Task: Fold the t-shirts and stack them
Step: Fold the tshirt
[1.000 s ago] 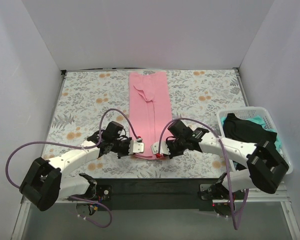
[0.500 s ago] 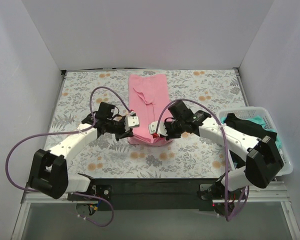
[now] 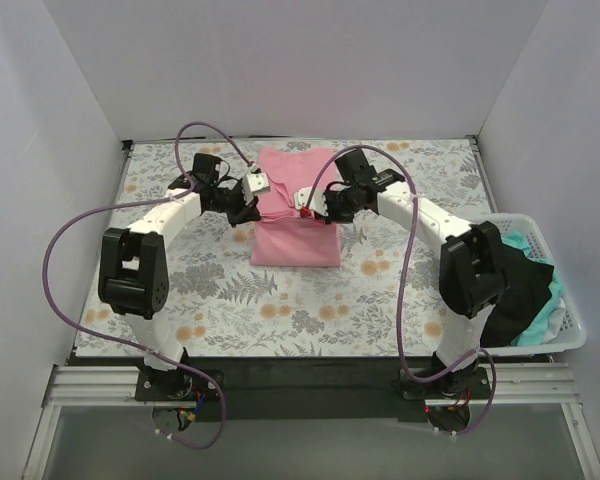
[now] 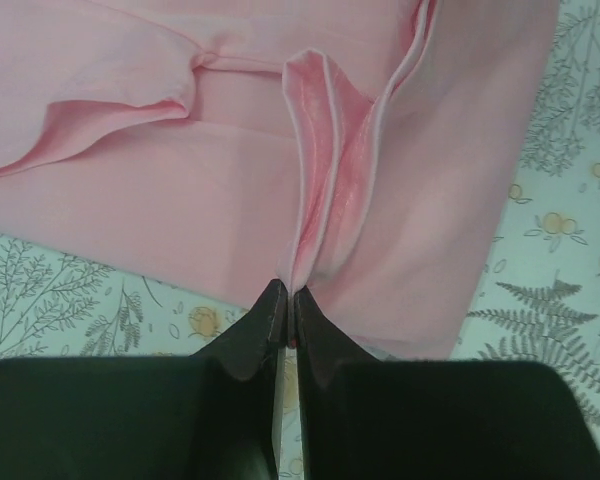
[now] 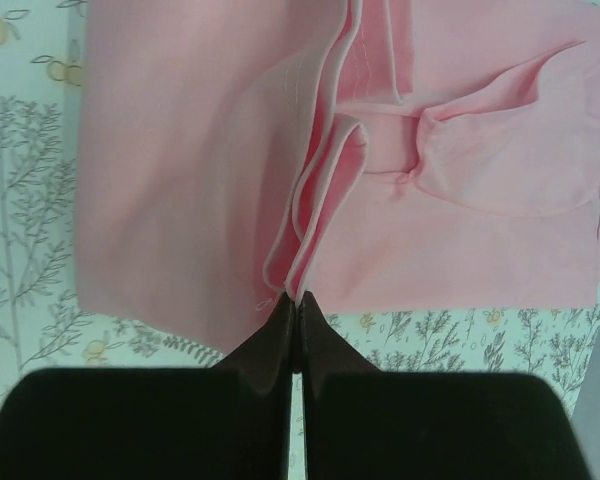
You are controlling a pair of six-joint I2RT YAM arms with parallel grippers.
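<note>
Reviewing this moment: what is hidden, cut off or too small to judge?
Top view: the right arm covers part of the white plastic lattice basket; the shirts inside cannot be counted.
Top view: left gripper and right gripper fingertips too small.
Wrist views: the light pink cloth t-shirt is cut off by the top edge.

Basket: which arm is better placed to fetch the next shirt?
Right. The basket stands beside the right arm's base, far from the left; both jaws are shut on the pink t-shirt.
</note>
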